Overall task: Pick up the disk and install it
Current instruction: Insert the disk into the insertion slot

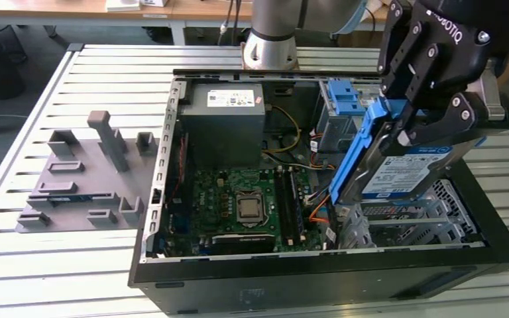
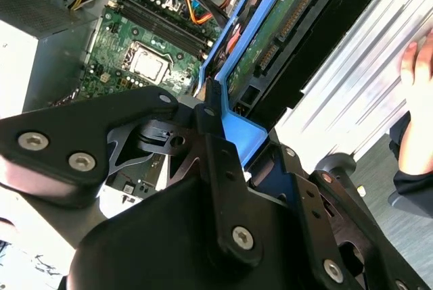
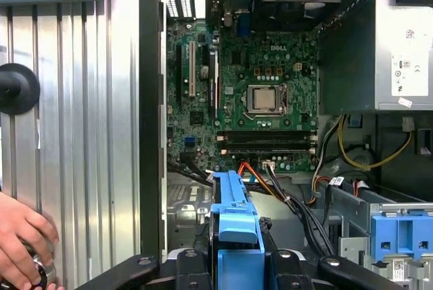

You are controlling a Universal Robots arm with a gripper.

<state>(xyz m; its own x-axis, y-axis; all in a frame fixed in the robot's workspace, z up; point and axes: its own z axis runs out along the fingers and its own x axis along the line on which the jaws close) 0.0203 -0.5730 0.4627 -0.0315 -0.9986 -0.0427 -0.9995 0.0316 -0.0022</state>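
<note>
A slatted metal table (image 1: 51, 265) carries an open black computer case (image 1: 325, 281), and wooden desks (image 1: 140, 8) stand in the room beyond the case. Beside the case, on the exterior view's left, sits a grey plastic fixture (image 1: 87, 179). Inside the case are a green motherboard (image 1: 236, 199), a grey power supply (image 1: 228, 112) at its far end, and a perforated metal drive cage (image 1: 413, 218) towards the exterior view's right. The gripper (image 1: 418, 129) is clamped on the disk (image 1: 409, 171), its fingers against the blue side rails. It holds the disk tilted on edge over the drive cage. In the first wrist view a person's hand (image 3: 20, 246) lies on the table, outside the case wall.
</note>
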